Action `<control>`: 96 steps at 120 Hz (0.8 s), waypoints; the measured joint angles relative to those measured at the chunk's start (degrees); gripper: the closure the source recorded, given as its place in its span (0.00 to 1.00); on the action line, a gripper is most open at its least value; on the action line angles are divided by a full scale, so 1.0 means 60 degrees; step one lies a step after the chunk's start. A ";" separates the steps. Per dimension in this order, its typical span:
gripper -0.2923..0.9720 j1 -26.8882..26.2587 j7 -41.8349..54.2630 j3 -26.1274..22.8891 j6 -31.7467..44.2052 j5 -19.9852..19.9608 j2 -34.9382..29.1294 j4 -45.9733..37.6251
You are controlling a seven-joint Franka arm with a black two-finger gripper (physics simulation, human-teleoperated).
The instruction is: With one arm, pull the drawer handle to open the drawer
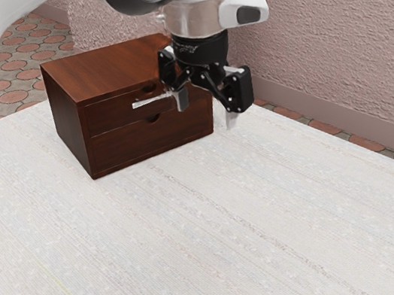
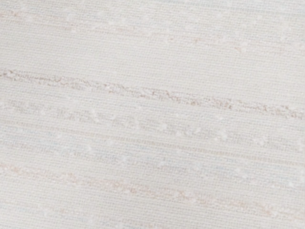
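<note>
A dark brown wooden cabinet (image 1: 106,101) with two drawers stands on the white table at the exterior view's left. The upper drawer (image 1: 124,108) carries a silver bar handle (image 1: 150,101), and its front looks flush with the lower drawer front. My black gripper (image 1: 206,109) hangs in front of the cabinet's right end, open, its fingers spread wide. One finger (image 1: 182,100) sits right at the handle's right tip; the other is out past the cabinet's corner. Nothing is held between them. The wrist view looks down on the table's pale textured surface (image 2: 152,114).
The white tabletop (image 1: 259,227) stretches wide to the exterior view's right and toward the front. A pink rough wall (image 1: 352,45) runs behind the table, and a tiled floor (image 1: 23,48) shows at the left beyond the cabinet.
</note>
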 joint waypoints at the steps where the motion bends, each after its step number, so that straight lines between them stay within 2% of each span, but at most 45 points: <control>1: 0.23 -0.0004 -0.0032 -0.0022 0.0045 -0.0037 0.0035 0.0001; 15: 0.23 0.0014 -0.0402 -0.0472 0.0949 -0.0446 0.0456 0.0004; 33: 0.23 -0.0010 -0.0639 -0.0821 0.2315 -0.0633 0.0909 0.0069; 41: 0.23 0.0025 -0.0579 -0.0823 0.3084 -0.0632 0.1000 0.0074; 54: 0.23 0.0082 -0.0486 -0.0360 0.3877 -0.0416 0.1045 0.0031; 63: 0.23 0.0108 -0.0376 0.0374 0.3943 -0.0114 0.1304 0.0187; 68: 0.23 0.0134 -0.0292 0.0664 0.3816 -0.0003 0.1850 0.0810; 80: 0.23 0.0142 -0.0093 0.0900 0.3572 0.0154 0.2532 0.1504; 96: 0.23 0.0145 0.0308 0.1362 0.2989 0.0263 0.2544 0.1733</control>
